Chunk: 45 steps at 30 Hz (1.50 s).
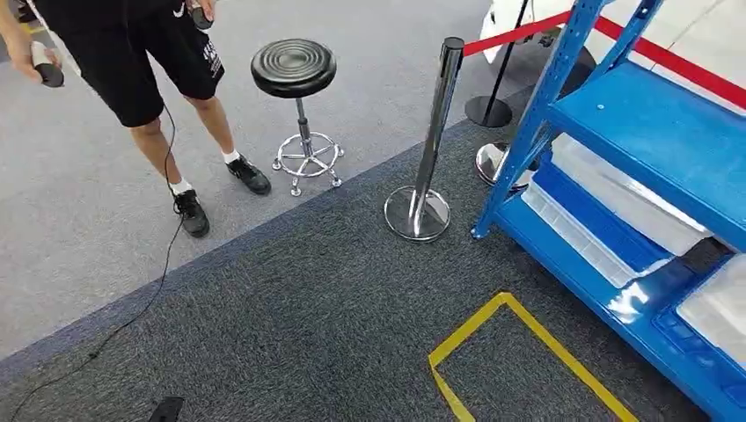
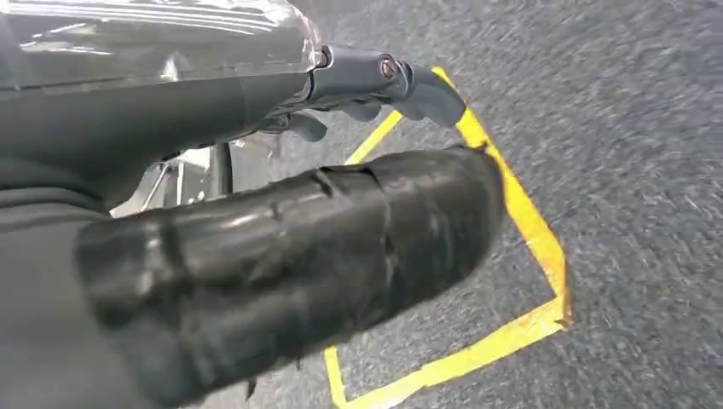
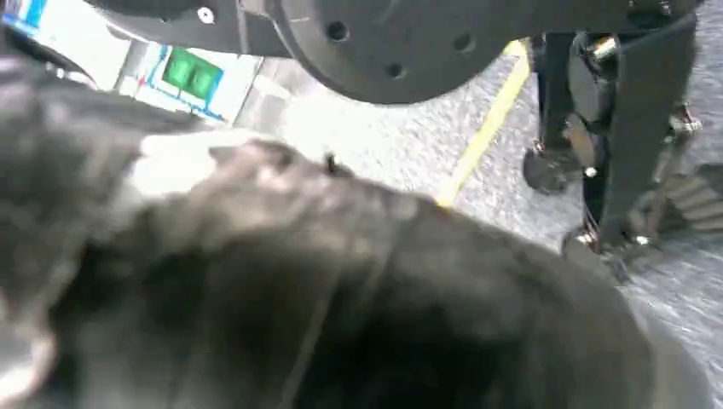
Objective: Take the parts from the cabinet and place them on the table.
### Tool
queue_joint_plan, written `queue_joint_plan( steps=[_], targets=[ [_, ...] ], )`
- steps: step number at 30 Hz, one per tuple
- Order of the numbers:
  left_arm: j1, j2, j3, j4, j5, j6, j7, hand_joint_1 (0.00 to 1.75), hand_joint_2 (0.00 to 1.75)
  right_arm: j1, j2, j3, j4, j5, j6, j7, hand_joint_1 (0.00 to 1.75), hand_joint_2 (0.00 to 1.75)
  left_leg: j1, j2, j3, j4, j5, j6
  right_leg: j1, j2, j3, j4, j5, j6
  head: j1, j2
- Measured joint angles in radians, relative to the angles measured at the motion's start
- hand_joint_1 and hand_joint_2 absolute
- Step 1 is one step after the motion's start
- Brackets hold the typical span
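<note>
A blue metal cabinet rack [image 1: 633,114] stands at the right in the head view, with clear plastic bins [image 1: 616,189] on its lower shelves. What the bins hold cannot be made out. My left hand [image 2: 290,247] hangs over the dark carpet. Its thick thumb is apart from the lighter fingers [image 2: 384,77], and floor shows through the gap. A glossy clear surface [image 2: 153,34] lies along the fingers; I cannot tell what it is. My right hand [image 3: 298,298] is a dark blur close to the lens.
A yellow tape outline [image 1: 519,316] marks the carpet in front of the rack. A chrome stanchion [image 1: 431,132] with a red belt [image 1: 519,33] stands left of the rack. Beyond it are a black stool [image 1: 295,69] and a person [image 1: 149,61] holding controllers, with a cable [image 1: 132,308] trailing.
</note>
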Motion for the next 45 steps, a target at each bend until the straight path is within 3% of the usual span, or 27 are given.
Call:
queue_joint_plan(
  steps=[1, 3, 5, 7, 8, 9, 13, 14, 16, 19, 20, 22, 23, 24, 25, 27, 29, 31, 32, 34, 35, 37, 38, 39, 40, 44, 45],
  targets=[
    [0.003, 0.0, 0.0, 0.0, -0.001, -0.001, -0.001, 0.0, 0.0, -0.003, -0.001, 0.0, 0.0, 0.0, 0.0, 0.001, 0.0, 0.0, -0.002, 0.016, 0.001, -0.001, 0.001, 0.002, -0.001, -0.038, -0.032, 0.062, -0.041, 0.004, 0.003, 0.0],
    [0.007, 0.0, 0.0, 0.001, -0.001, -0.008, -0.001, 0.0, 0.0, -0.006, -0.001, -0.003, 0.0, 0.0, 0.0, 0.0, 0.0, 0.0, -0.005, 0.047, 0.001, 0.001, -0.003, 0.003, -0.007, -0.06, -0.106, 0.214, -0.11, 0.01, 0.002, 0.0],
    [0.004, 0.001, 0.0, 0.001, -0.001, -0.012, -0.002, 0.0, 0.0, -0.006, -0.001, -0.006, 0.0, 0.0, 0.0, -0.003, 0.0, 0.0, -0.006, 0.073, 0.002, 0.004, -0.008, 0.002, -0.011, -0.064, -0.13, 0.264, -0.105, 0.016, 0.002, 0.0],
    [0.002, 0.001, 0.0, 0.001, 0.0, -0.013, -0.004, 0.0, 0.0, -0.004, -0.003, -0.01, 0.0, 0.0, 0.0, -0.007, 0.0, 0.0, -0.005, 0.096, 0.01, 0.007, -0.016, -0.003, -0.015, -0.075, -0.056, 0.127, -0.023, 0.017, 0.003, 0.0],
    [0.002, 0.001, 0.0, 0.001, 0.0, -0.013, -0.004, 0.0, 0.0, -0.003, -0.005, -0.01, 0.0, 0.0, 0.0, -0.008, 0.0, 0.0, -0.005, 0.104, 0.016, 0.008, -0.02, -0.007, -0.013, -0.098, -0.002, 0.03, 0.017, 0.014, 0.003, 0.0],
    [0.002, 0.001, 0.0, 0.001, 0.0, -0.013, -0.004, 0.0, 0.0, -0.006, -0.006, -0.011, 0.0, 0.0, 0.0, -0.008, 0.0, 0.0, -0.007, 0.114, 0.021, 0.009, -0.024, -0.013, -0.006, -0.146, 0.024, -0.028, 0.009, 0.003, 0.003, 0.0],
    [-0.004, 0.001, 0.0, 0.002, 0.0, -0.013, -0.004, 0.0, 0.0, -0.005, -0.008, -0.014, 0.0, 0.0, 0.0, -0.01, 0.0, 0.0, -0.012, 0.147, 0.033, 0.006, -0.032, -0.036, 0.005, -0.11, 0.017, -0.024, 0.015, -0.019, 0.002, 0.0],
    [-0.006, 0.0, 0.0, 0.002, 0.001, -0.013, -0.004, 0.0, 0.0, -0.006, -0.008, -0.014, 0.0, 0.0, 0.0, -0.01, 0.0, 0.0, -0.01, 0.148, 0.031, 0.01, -0.041, -0.043, -0.007, -0.098, 0.026, -0.037, 0.022, -0.03, 0.001, 0.0],
    [-0.006, 0.001, 0.0, 0.002, 0.003, -0.012, -0.007, 0.0, 0.0, -0.008, -0.008, -0.014, 0.0, 0.001, -0.001, -0.01, 0.0, 0.0, -0.004, 0.067, 0.005, 0.083, -0.092, -0.048, -0.006, -0.084, 0.028, -0.043, 0.026, -0.043, -0.002, 0.0],
    [0.001, 0.005, 0.0, 0.002, 0.004, -0.012, -0.007, 0.0, 0.0, -0.009, -0.008, -0.014, 0.0, 0.007, -0.001, -0.01, 0.0, 0.0, -0.003, 0.04, -0.102, 0.296, -0.181, -0.053, -0.004, -0.047, 0.024, -0.041, 0.028, -0.047, -0.002, 0.0],
    [0.003, 0.005, 0.0, 0.002, 0.005, -0.012, -0.006, 0.0, 0.0, -0.008, -0.008, -0.014, 0.0, 0.008, -0.001, -0.01, 0.0, 0.0, -0.003, 0.04, -0.114, 0.311, -0.17, -0.052, -0.004, -0.033, 0.024, -0.039, 0.028, -0.047, -0.002, 0.0],
    [0.003, 0.005, 0.0, 0.002, 0.005, -0.012, -0.006, 0.0, 0.0, -0.008, -0.008, -0.014, 0.0, 0.012, 0.0, -0.01, 0.0, 0.0, -0.002, 0.035, -0.079, 0.214, -0.087, -0.05, -0.004, -0.006, 0.025, -0.032, 0.025, -0.045, -0.002, 0.0],
    [0.002, 0.005, 0.0, 0.002, 0.006, -0.012, -0.006, 0.0, 0.0, -0.008, -0.008, -0.014, 0.0, 0.013, 0.0, -0.01, 0.0, 0.0, -0.001, 0.022, -0.045, 0.134, -0.039, -0.048, -0.004, 0.007, 0.024, -0.026, 0.023, -0.042, -0.002, 0.0],
    [0.002, 0.006, 0.0, 0.002, 0.006, -0.012, -0.005, 0.0, 0.0, -0.008, -0.008, -0.014, 0.0, 0.013, 0.0, -0.01, 0.0, 0.0, -0.001, -0.016, -0.015, 0.056, -0.012, -0.042, -0.006, 0.019, 0.02, -0.02, 0.019, -0.037, -0.001, 0.0],
    [0.004, 0.007, 0.0, 0.003, 0.006, -0.013, -0.004, 0.0, 0.0, -0.011, -0.008, -0.013, 0.0, 0.014, 0.0, -0.01, 0.0, 0.0, 0.001, -0.041, -0.007, 0.034, -0.028, -0.041, 0.0, 0.029, 0.014, -0.01, 0.016, -0.031, -0.001, 0.0],
    [0.001, 0.007, 0.0, 0.003, 0.007, -0.013, -0.004, 0.0, 0.0, -0.006, -0.008, -0.013, 0.0, 0.015, 0.0, -0.01, 0.0, 0.0, -0.005, -0.023, -0.011, 0.036, -0.028, -0.037, -0.006, 0.048, 0.006, -0.013, 0.021, -0.017, 0.0, 0.0],
    [-0.003, 0.006, 0.0, 0.003, 0.007, -0.013, -0.003, 0.0, 0.0, 0.002, -0.008, -0.013, 0.0, 0.015, 0.0, -0.01, 0.0, 0.0, 0.0, -0.005, -0.004, 0.026, -0.018, -0.021, -0.006, 0.067, 0.003, -0.018, 0.028, -0.002, 0.0, 0.0],
    [-0.003, 0.004, 0.0, 0.004, 0.007, -0.013, -0.002, 0.0, 0.0, 0.001, -0.008, -0.013, 0.001, 0.016, 0.0, -0.01, 0.0, 0.0, 0.0, 0.022, 0.001, 0.014, -0.008, -0.005, -0.006, -0.024, -0.019, 0.038, -0.018, 0.005, 0.008, 0.0],
    [0.0, 0.004, 0.0, 0.004, 0.007, -0.013, 0.0, 0.0, 0.0, -0.002, -0.008, -0.013, 0.001, 0.018, 0.0, -0.01, 0.0, 0.0, -0.003, 0.035, -0.001, 0.014, -0.008, -0.003, -0.008, -0.047, -0.054, 0.112, -0.061, 0.01, 0.01, 0.0],
    [0.004, 0.004, 0.0, 0.004, 0.007, -0.013, 0.002, 0.0, 0.0, -0.004, -0.008, -0.013, 0.001, 0.019, 0.0, -0.01, 0.0, 0.0, -0.006, 0.063, -0.002, 0.015, -0.011, -0.001, -0.012, -0.061, -0.123, 0.254, -0.12, 0.017, 0.009, 0.0],
    [0.003, 0.005, 0.0, 0.004, 0.007, -0.013, 0.002, 0.0, 0.0, -0.004, -0.008, -0.013, 0.001, 0.022, 0.0, -0.01, 0.0, 0.0, -0.006, 0.076, -0.002, 0.016, -0.012, -0.001, -0.013, -0.064, -0.137, 0.284, -0.119, 0.018, 0.01, 0.0],
    [0.001, 0.005, 0.0, 0.004, 0.007, -0.013, 0.002, 0.0, 0.0, -0.003, -0.008, -0.013, 0.001, 0.025, 0.0, -0.01, 0.0, 0.0, -0.006, 0.096, 0.001, 0.017, -0.015, -0.004, -0.013, -0.07, -0.092, 0.202, -0.059, 0.018, 0.01, 0.0],
    [0.0, 0.005, 0.0, 0.004, 0.007, -0.013, 0.003, 0.0, 0.0, -0.002, -0.009, -0.013, 0.001, 0.028, 0.0, -0.01, 0.0, 0.0, -0.006, 0.105, 0.006, 0.017, -0.019, -0.007, -0.011, -0.082, -0.036, 0.101, -0.012, 0.013, 0.01, 0.0],
    [0.0, 0.004, 0.0, 0.004, 0.007, -0.014, 0.003, 0.0, 0.0, -0.002, -0.009, -0.013, 0.0, 0.031, 0.0, -0.01, 0.0, 0.0, -0.007, 0.115, 0.011, 0.017, -0.022, -0.01, -0.007, -0.116, 0.016, 0.009, 0.02, 0.004, 0.01, 0.0],
    [0.0, 0.004, 0.0, 0.004, 0.007, -0.014, 0.004, 0.0, 0.0, -0.006, -0.009, -0.013, 0.0, 0.032, 0.0, -0.01, 0.0, 0.0, -0.013, 0.124, 0.013, 0.018, -0.026, -0.016, 0.006, -0.146, 0.027, -0.018, 0.006, -0.007, 0.009, 0.0],
    [-0.008, 0.002, 0.0, 0.005, 0.006, -0.015, 0.006, 0.0, 0.0, -0.004, -0.009, -0.013, 0.0, 0.034, 0.0, -0.013, 0.0, 0.0, -0.015, 0.159, 0.028, 0.009, -0.029, -0.04, 0.01, -0.101, 0.021, -0.029, 0.015, -0.03, 0.009, 0.0],
    [-0.009, 0.003, 0.001, 0.005, 0.006, -0.015, 0.007, 0.0, 0.0, -0.004, -0.008, -0.013, 0.001, 0.034, 0.0, -0.013, 0.0, 0.0, -0.008, 0.139, 0.027, 0.02, -0.041, -0.046, -0.005, -0.091, 0.034, -0.043, 0.025, -0.039, 0.008, 0.0]
  ],
)
